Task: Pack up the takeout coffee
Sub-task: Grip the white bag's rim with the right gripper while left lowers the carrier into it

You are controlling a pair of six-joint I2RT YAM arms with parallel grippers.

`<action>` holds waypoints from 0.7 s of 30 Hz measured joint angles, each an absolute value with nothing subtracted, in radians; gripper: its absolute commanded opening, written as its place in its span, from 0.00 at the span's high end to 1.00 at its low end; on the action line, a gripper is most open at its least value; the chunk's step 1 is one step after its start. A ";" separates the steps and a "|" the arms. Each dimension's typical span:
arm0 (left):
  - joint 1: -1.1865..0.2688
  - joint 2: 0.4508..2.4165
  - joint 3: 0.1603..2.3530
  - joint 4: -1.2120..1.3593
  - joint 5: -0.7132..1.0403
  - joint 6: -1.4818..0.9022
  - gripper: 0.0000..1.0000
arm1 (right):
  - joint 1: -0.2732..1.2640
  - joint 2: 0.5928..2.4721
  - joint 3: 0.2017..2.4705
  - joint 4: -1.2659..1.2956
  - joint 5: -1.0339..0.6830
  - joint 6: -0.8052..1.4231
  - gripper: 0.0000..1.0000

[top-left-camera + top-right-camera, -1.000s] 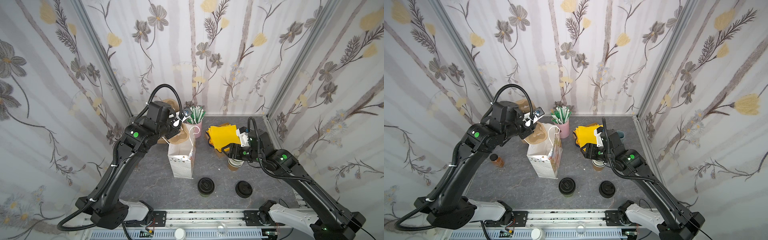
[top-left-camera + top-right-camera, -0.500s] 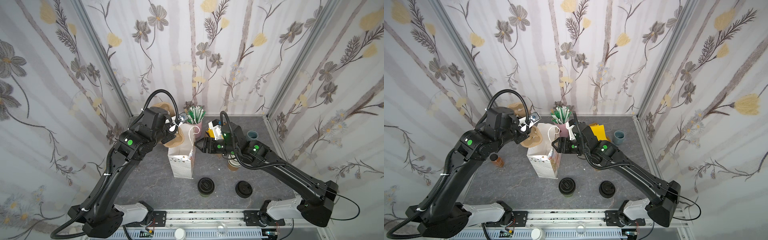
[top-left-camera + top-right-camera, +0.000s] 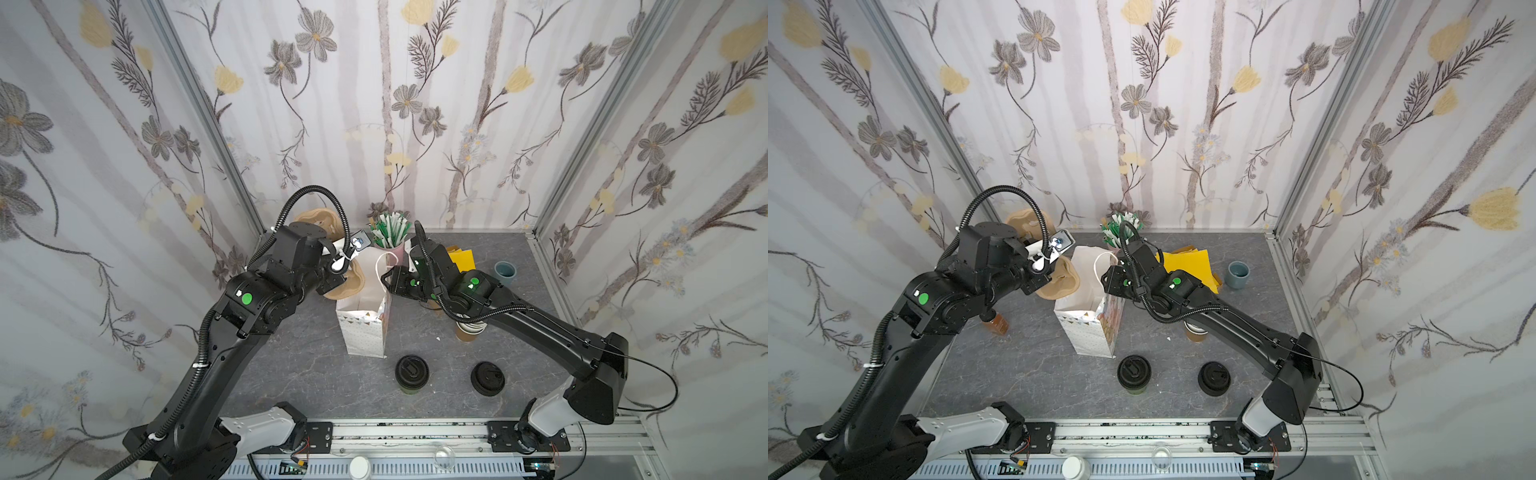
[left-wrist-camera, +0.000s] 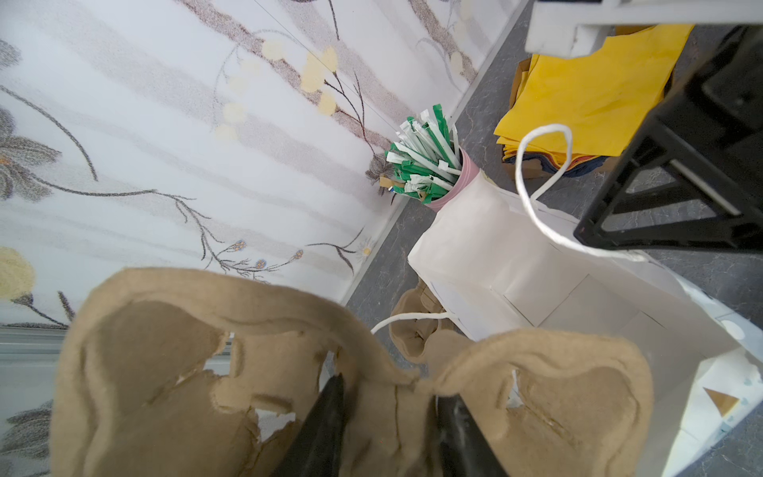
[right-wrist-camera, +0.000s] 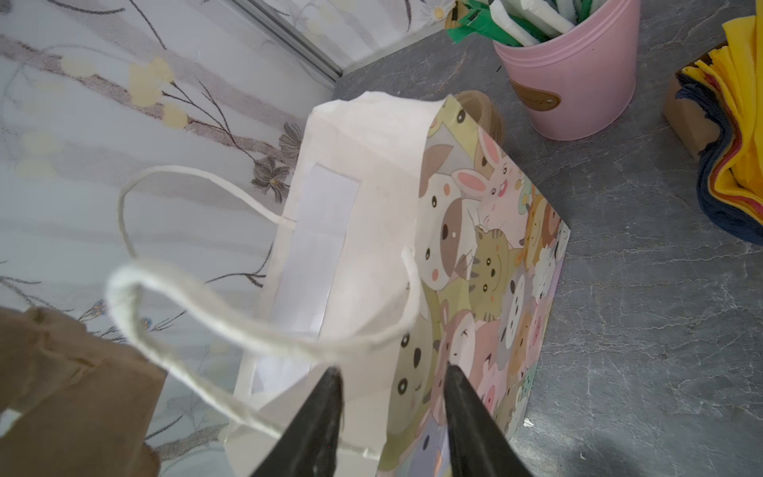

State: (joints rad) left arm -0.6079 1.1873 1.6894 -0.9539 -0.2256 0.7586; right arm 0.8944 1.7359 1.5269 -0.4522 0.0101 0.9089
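Note:
The takeout coffee (image 3: pixel 411 372) (image 3: pixel 1133 372), a small cup under a black sip lid, stands alone on the table in front of the white paper bag (image 3: pixel 365 328) (image 3: pixel 1092 332). A brown pulp cup carrier (image 3: pixel 347 282) (image 4: pixel 165 371) hangs at the bag's left rim, and my left gripper (image 4: pixel 390 396) is shut on its middle ridge. My right gripper (image 3: pixel 388 277) (image 5: pixel 392 371) is at the top of the bag's right wall (image 5: pixel 363 206). Its jaws stand apart, one inside the wall and one outside. A cord handle (image 5: pixel 198 301) loops just ahead of them.
A low pile of black lids (image 3: pixel 487 378) lies right of the coffee. A stack of lidless cups (image 3: pixel 469 330) stands under my right arm. Behind the bag are a pink pot of straws (image 3: pixel 390 237), yellow napkins (image 3: pixel 1187 266), a grey-blue cup (image 3: pixel 505 272) and more carriers (image 3: pixel 316 218). A brown bottle (image 3: pixel 994 324) stands at the left.
My right arm swung left from the cup stack to the bag's right rim, and its jaws narrowed. My left gripper carried the carrier slightly down and left beside the bag's mouth.

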 measured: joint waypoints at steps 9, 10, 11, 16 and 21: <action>-0.608 1.161 1.647 -0.954 -0.208 0.762 0.64 | 0.897 1.781 1.569 -0.465 0.052 0.926 0.85; -0.608 1.160 1.647 -0.954 -0.205 0.763 0.64 | 0.897 1.784 1.575 -0.474 0.056 0.926 0.87; -0.608 1.159 1.647 -0.954 -0.205 0.763 0.64 | 0.898 1.785 1.578 -0.482 0.057 0.926 0.90; -0.608 1.157 1.647 -0.954 -0.183 0.766 0.65 | 0.902 1.786 1.587 -0.508 0.059 0.926 0.99; -0.608 1.149 1.647 -0.954 -0.171 0.777 0.65 | 0.908 1.786 1.588 -0.529 0.033 0.907 1.00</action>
State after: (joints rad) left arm -0.6079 1.1488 1.6474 -0.9543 -0.1707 0.7773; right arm 0.9085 1.7859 1.5879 -0.5289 0.0330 0.9066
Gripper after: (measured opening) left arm 0.357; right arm 0.050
